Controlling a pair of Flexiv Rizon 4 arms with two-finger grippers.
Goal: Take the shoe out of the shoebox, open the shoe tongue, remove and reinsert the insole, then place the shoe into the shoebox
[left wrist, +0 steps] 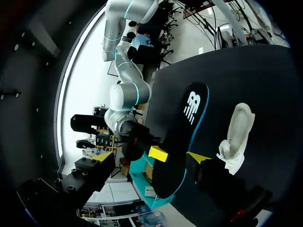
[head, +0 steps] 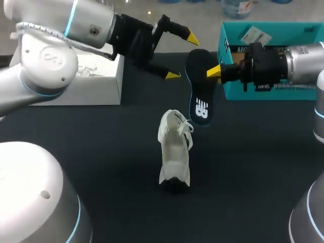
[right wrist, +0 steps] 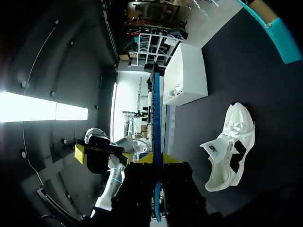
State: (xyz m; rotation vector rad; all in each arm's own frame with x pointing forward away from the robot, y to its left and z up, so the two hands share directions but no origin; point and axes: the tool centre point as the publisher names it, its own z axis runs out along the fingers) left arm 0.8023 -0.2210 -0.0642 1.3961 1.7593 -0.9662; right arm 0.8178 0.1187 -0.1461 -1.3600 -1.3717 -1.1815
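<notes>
Our right pincer (head: 215, 72) pinches the thin, bendy-looking insole (head: 200, 93) by its edge, above the desk (head: 101, 152). Our left pincer (head: 183, 56) is wide open. The shoe (head: 174, 152) below looks soft and light; we should hold its side.

The bench (head: 101, 152) is a dark, matte, almost black top that spreads across the head view from left to right. Light falls evenly on it, leaving only soft shadows. At its far left stands a white, open-topped box (head: 96, 83) with a plain, bright near wall. What lies inside the box is too small to tell.
</notes>
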